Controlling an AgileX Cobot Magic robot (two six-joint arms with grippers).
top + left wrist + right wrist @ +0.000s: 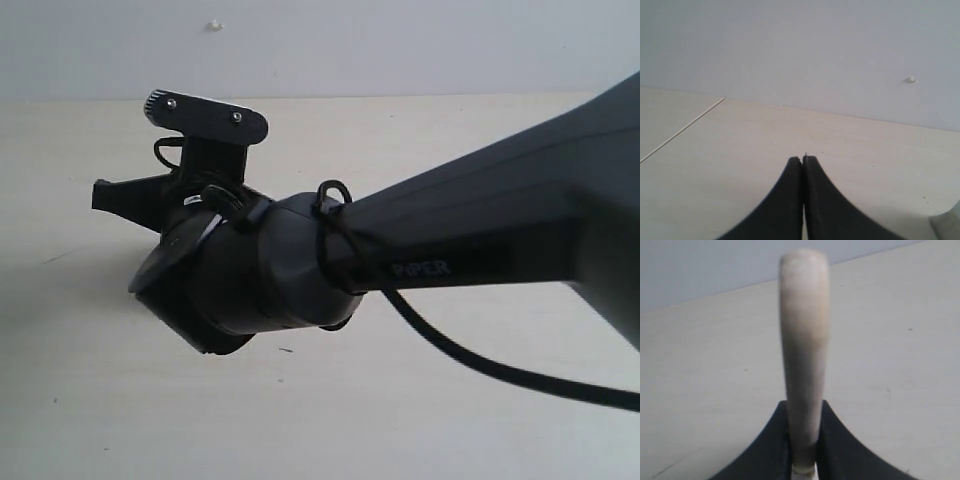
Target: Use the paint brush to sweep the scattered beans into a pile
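Grip is set: the right hand (804, 407) clamps the paint brush (804, 330) by its handle, centre frame in the right wrist view. The left hand (803, 160) is clenched, empty, above the surface (730, 165). No beans show. Next, probably, the brush must go up and away from them.

Saw a dark arm (480, 220) stretched in from 3 o'clock toward 9, covering much of a pale table (100, 400). Noted a black cable (470, 357) looped round it and trailing off at 4 o'clock. Spotted a bracket (205, 113) with two screws (236, 116) at 11 o'clock, a grey wall (400, 40) along 12.
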